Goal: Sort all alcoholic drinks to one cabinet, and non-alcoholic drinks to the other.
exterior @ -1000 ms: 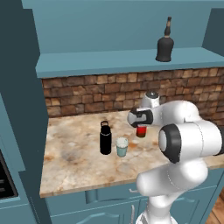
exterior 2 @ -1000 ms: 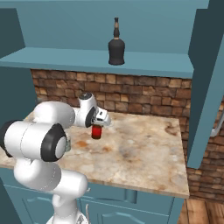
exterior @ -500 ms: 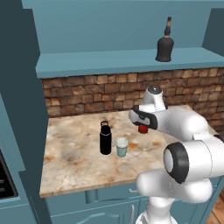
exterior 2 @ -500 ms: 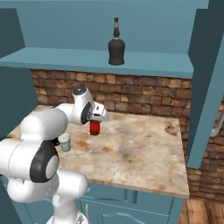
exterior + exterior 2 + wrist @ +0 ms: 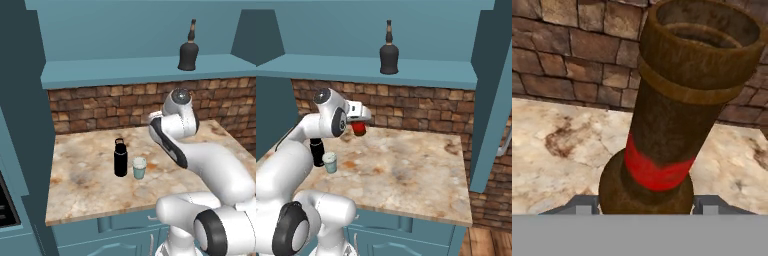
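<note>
Tool [image 5: 359,123] fingers sit either side of the beer bottle [image 5: 662,130], gripping its upper body; in the hand view the two fingertips [image 5: 582,204] show at the bottle's flanks, with the brown neck and open mouth rising up toward the camera. From the right base view, the bottle's red band [image 5: 359,129] hangs just under the tool, and it looks lifted slightly off the table [image 5: 406,170], though the gap is hard to judge. Behind the tool is a brick wall [image 5: 421,110].

Above and a little to the far side of the tool, the round-bellied dark bottle [image 5: 389,55] stands upright on the cabinet floor board [image 5: 356,67]. Below and to the arm's side of the tool, the black flask [image 5: 120,157] and the pale cup [image 5: 139,167] stand just beside each other on the table.

Likely step: carrying the beer bottle up to join the dark bottle in the cabinet.

Risks: the bottle is held high on its body, so its lower end could swing or tip if the arm turns fast. On the way up, the neck could strike the front edge of the floor board. Setting it down too close to the dark bottle could knock that one over.
</note>
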Controlling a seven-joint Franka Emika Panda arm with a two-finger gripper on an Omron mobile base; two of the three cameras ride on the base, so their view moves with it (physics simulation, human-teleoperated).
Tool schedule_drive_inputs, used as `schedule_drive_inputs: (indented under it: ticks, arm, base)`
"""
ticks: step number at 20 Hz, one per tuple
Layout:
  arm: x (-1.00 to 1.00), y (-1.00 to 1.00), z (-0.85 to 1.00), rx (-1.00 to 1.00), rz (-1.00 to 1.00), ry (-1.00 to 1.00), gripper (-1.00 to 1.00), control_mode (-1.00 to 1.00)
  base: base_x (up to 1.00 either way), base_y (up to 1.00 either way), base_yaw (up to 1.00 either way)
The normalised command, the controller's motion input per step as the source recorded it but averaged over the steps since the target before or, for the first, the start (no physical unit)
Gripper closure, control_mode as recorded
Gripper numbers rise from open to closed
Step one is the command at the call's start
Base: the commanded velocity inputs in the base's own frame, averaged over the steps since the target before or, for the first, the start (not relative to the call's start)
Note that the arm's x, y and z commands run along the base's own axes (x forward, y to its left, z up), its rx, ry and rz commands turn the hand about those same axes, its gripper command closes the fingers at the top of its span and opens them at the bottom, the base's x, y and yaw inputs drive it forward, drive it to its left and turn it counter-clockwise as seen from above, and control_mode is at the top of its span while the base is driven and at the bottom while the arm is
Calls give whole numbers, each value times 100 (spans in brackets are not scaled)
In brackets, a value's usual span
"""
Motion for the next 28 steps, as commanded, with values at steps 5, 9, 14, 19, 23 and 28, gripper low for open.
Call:
schedule_drive_inputs:
  ticks: [5,9,14,19,23,28]
  arm:
    - [-6,18,92,-3,-2,-16,100,-100]
    - [-13,8,60,0,0,-13,100,-100]
    - [-17,9,100,0,0,-18,100,-100]
    - [-3,0,100,1,0,-11,100,-100]
    - [33,0,67,3,0,0,100,-100]
    - [67,0,16,0,0,-2,100,-100]
  base:
    - [0,0,0]
    - [0,0,0]
    - [0,0,0]
    - [0,0,0]
    - [0,0,0]
    - [0,0,0]
